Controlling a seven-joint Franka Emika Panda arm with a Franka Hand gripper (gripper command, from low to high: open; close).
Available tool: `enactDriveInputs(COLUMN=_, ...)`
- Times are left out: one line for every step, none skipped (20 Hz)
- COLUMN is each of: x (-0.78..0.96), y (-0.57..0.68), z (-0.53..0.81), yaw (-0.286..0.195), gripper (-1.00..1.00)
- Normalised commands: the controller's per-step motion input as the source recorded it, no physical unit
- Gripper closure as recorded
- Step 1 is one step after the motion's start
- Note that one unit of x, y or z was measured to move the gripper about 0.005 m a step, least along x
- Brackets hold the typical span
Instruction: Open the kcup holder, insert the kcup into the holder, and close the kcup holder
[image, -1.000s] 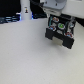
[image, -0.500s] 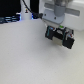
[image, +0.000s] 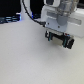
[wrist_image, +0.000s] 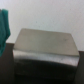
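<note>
Hovering above the kcup holder (wrist_image: 45, 50), the gripper (image: 60, 40) risked clipping its twelve-o'clock edge; jaw state could not be told.

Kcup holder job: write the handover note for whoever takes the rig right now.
Hand: above the white table in the exterior view; open or shut cannot be told.
Kcup holder: a boxy unit fills the wrist view; drawer fronts are not visible.
Kcup: a green object sits at the wrist view's edge, a gripper finger pad; no kcup in view.
Done: nothing visibly.
Left: open, insert, close.
</note>
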Motion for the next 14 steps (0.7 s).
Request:
enactDriveInputs(x=-0.32, y=0.28, z=-0.07, yaw=0.174, gripper=-1.0)
enactDriveInputs(x=-0.35, y=0.28, z=-0.05, yaw=0.177, gripper=-1.0)
enactDriveInputs(x=-0.36, y=0.29, z=-0.03, yaw=0.175, gripper=-1.0)
enactDriveInputs(x=-0.36, y=0.29, z=-0.02, yaw=0.171, gripper=-1.0)
enactDriveInputs(x=-0.36, y=0.34, z=0.0, yaw=0.163, gripper=-1.0)
enactDriveInputs(x=-0.38, y=0.36, z=0.0, yaw=0.159, gripper=-1.0)
enactDriveInputs(x=-0.38, y=0.37, z=0.01, yaw=0.148, gripper=-1.0)
enactDriveInputs(x=-0.39, y=0.39, z=0.01, yaw=0.148, gripper=-1.0)
enactDriveInputs(x=-0.38, y=0.39, z=0.01, yaw=0.143, gripper=-1.0)
enactDriveInputs(x=-0.38, y=0.38, z=0.0, yaw=0.145, gripper=-1.0)
enactDriveInputs(x=-0.39, y=0.34, z=-0.02, yaw=0.156, gripper=-1.0)
enactDriveInputs(x=-0.06, y=-0.04, z=0.01, yaw=0.067, gripper=1.0)
enactDriveInputs(x=-0.44, y=0.2, z=-0.11, yaw=0.194, gripper=-1.0)
enactDriveInputs(x=-0.44, y=0.19, z=-0.14, yaw=0.198, gripper=-1.0)
